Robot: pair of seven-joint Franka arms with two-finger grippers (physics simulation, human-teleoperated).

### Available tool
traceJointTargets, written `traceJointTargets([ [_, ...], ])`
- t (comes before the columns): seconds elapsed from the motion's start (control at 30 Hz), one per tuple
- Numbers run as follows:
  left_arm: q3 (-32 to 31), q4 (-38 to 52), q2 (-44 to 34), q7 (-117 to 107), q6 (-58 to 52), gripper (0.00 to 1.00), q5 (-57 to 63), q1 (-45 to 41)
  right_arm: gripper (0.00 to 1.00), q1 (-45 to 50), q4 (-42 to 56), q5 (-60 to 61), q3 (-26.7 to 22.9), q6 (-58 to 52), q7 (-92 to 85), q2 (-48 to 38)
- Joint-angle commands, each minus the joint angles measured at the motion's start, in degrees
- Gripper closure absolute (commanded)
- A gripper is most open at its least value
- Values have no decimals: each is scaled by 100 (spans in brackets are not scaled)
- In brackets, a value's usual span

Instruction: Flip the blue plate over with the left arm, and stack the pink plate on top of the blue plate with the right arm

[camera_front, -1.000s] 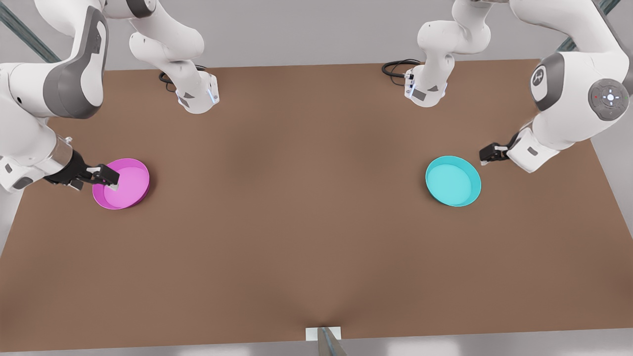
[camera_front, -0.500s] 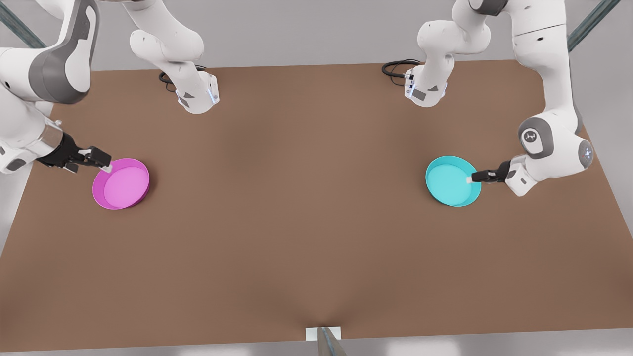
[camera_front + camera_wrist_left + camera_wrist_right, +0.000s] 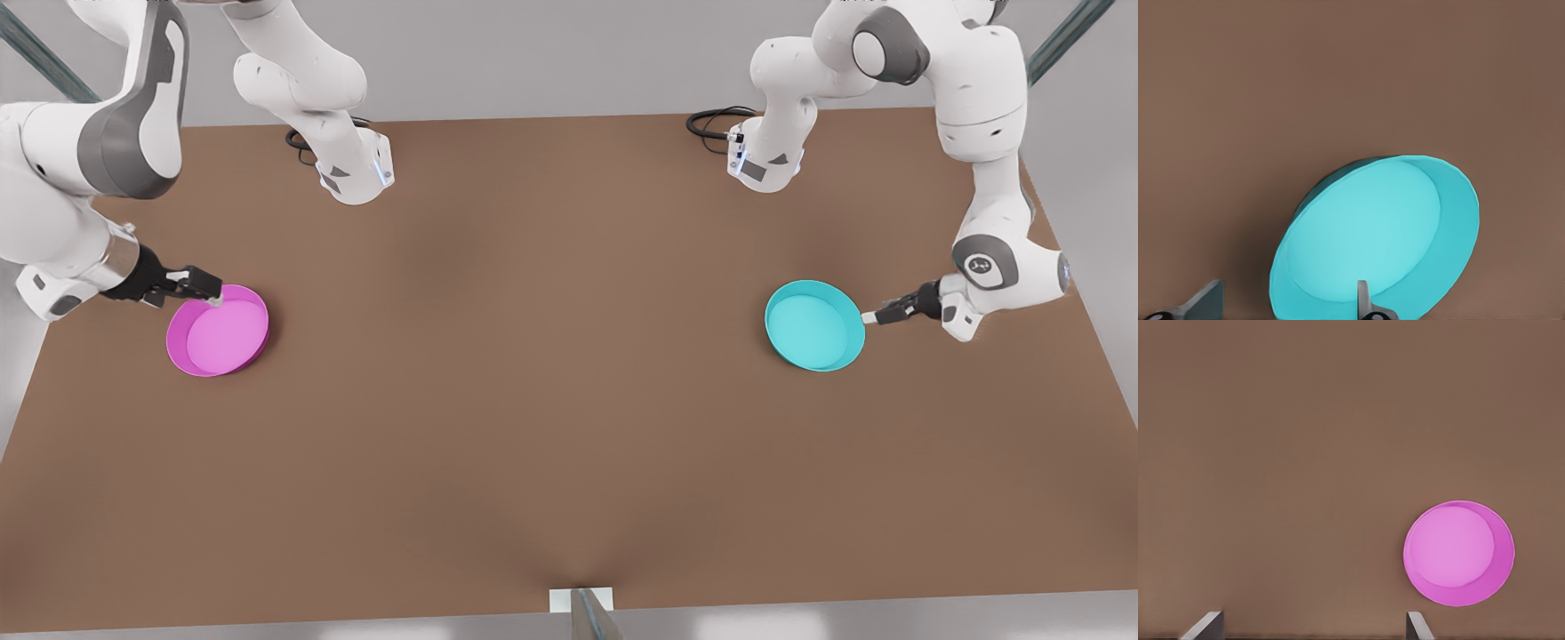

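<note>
The blue plate (image 3: 814, 324) lies open side up on the table at the front view's right. My left gripper (image 3: 869, 317) sits low at its outer rim, open. In the left wrist view the blue plate (image 3: 1378, 233) is close ahead, its near rim between the fingers (image 3: 1365, 303) of the left gripper (image 3: 1285, 308). The pink plate (image 3: 219, 330) lies open side up at the front view's left. My right gripper (image 3: 210, 290) hovers at its far-left rim, open. In the right wrist view the pink plate (image 3: 1459, 553) lies off to one side of the right gripper (image 3: 1313, 627).
The brown table (image 3: 551, 373) stretches between the two plates. Both arm bases (image 3: 356, 173) (image 3: 765, 164) stand at its far edge with black cables (image 3: 711, 120). A small white bracket (image 3: 582, 600) sits at the near edge.
The left gripper swung down to the blue plate's rim, then drew back slightly outward. The right gripper lifted off the pink plate's inside and shifted to its far-left rim.
</note>
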Motion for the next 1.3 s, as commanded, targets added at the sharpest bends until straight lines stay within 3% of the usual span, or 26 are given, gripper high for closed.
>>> traceJointTargets([
  [0.0, 0, -20, 29, 1, -1, 14, -378, 1, 0, -136, -2, -1, -1, -8, -10, 0],
  [0.03, 0, -29, 90, 10, 17, 17, -474, 1, 0, -136, -28, 8, -1, -8, -19, 8],
  [0.17, 0, 41, 363, 124, 131, 42, -528, 9, 0, -144, -72, -1, 8, -8, -10, 8],
  [0.4, -106, 6, 486, 686, 421, 44, -396, -8, 0, -153, -142, -1, 8, -8, -10, 8],
  [0.53, -255, 6, 521, 748, 588, 56, -220, -17, 0, -162, -160, -1, 8, -8, -19, 17],
  [0.73, -264, -12, 565, 774, 729, 63, -212, -35, 0, -162, -160, -1, 8, -8, -19, 26],
  [0.83, -264, -12, 565, 774, 764, 77, -212, -35, 0, -162, -160, -1, 8, -17, -10, 26],
  [1.27, -264, 50, 425, 739, 571, 79, -291, -35, 0, -180, -151, -1, 8, -61, -19, 105],
])
